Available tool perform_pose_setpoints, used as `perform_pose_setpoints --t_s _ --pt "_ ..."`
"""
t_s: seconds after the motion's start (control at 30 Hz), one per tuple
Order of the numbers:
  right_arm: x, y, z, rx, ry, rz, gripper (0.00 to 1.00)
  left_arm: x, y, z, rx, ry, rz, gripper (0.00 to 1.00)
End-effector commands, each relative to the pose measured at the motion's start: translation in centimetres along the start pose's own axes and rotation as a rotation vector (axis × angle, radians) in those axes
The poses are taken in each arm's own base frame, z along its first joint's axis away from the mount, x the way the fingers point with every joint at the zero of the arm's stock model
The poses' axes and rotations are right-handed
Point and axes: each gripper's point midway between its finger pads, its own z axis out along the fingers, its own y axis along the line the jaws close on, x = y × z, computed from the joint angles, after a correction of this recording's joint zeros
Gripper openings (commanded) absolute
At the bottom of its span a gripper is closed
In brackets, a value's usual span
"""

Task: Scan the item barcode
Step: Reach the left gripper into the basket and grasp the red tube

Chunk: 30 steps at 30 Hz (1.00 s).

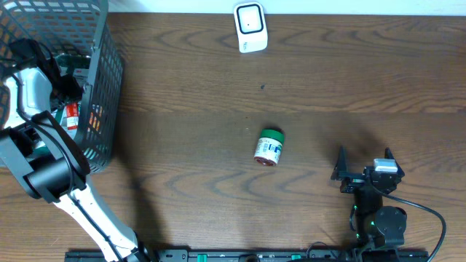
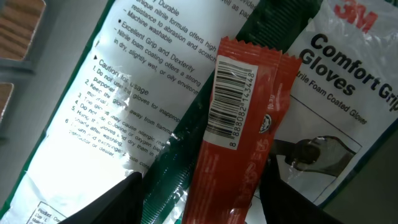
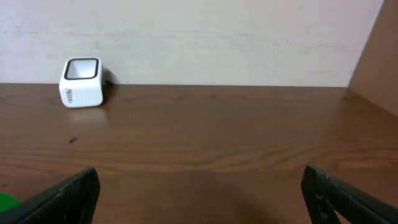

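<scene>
Reaching into the basket (image 1: 102, 109) at the left end of the table (image 1: 349, 87), left gripper (image 2: 202, 190) straddles the red sachet (image 2: 242, 124), barcode face up. Fingers are partly apart, one on each side of the sachet's lower end, with a gap showing on one side, so nothing is gripped. Sachet lies on glove packets (image 2: 336, 93) inside the basket. Right gripper (image 1: 364, 169) is raised by the right front edge, fingers spread wide, holding nothing. White scanner (image 1: 250, 28) stands at the far edge. Green-lidded jar (image 1: 269, 147) lies on its side mid-table, well apart from both grippers.
</scene>
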Motion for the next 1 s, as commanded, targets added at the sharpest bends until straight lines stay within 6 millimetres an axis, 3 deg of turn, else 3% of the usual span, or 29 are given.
perform_pose_setpoints --t_s 0.0,0.03,0.07,0.17,0.23,0.27,0.4,0.47,0.57,0.67,0.73,0.83,0.97 --pt "0.1 -0.5 0.0 0.025 0.003 0.015 0.99 2.0 0.0 1.9 0.005 0.057 0.016 0.61" --pt "0.1 -0.5 0.0 0.025 0.003 0.014 0.99 2.1 0.0 2.1 0.005 0.059 0.016 0.61" --pt "0.1 -0.5 0.0 0.025 0.003 0.014 0.99 2.4 0.0 2.3 0.006 0.066 0.016 0.52" --pt "0.1 -0.5 0.0 0.025 0.003 0.014 0.99 2.3 0.0 2.3 0.006 0.063 0.016 0.38" --pt "0.1 -0.5 0.0 0.025 0.003 0.015 0.99 2.2 0.0 2.3 0.006 0.059 0.016 0.23" --pt "0.1 -0.5 0.0 0.025 0.003 0.014 0.99 1.8 0.0 1.9 0.005 0.046 0.015 0.09" --pt "0.1 -0.5 0.0 0.025 0.003 0.014 0.99 -0.9 0.2 -1.3 0.003 -0.050 0.004 0.08" --pt "0.1 -0.5 0.0 0.025 0.003 0.014 0.99 -2.8 0.3 -4.5 0.001 -0.132 0.001 0.07" --pt "0.1 -0.5 0.0 0.025 0.003 0.014 0.99 -5.7 0.6 -11.3 0.002 -0.306 -0.038 0.07" --pt "0.1 -0.5 0.0 0.025 0.003 0.015 0.99 -7.0 0.8 -18.6 0.023 -0.463 -0.133 0.07" --pt "0.1 -0.5 0.0 0.025 0.003 0.014 0.99 -7.1 0.7 -23.2 0.057 -0.550 -0.194 0.07" --pt "0.1 -0.5 0.0 0.025 0.003 0.014 0.99 -6.1 -1.1 -29.2 0.169 -0.644 -0.198 0.07" --pt "0.1 -0.5 0.0 0.025 0.003 0.014 0.99 -2.7 -4.7 -33.8 0.310 -0.636 -0.167 0.08"
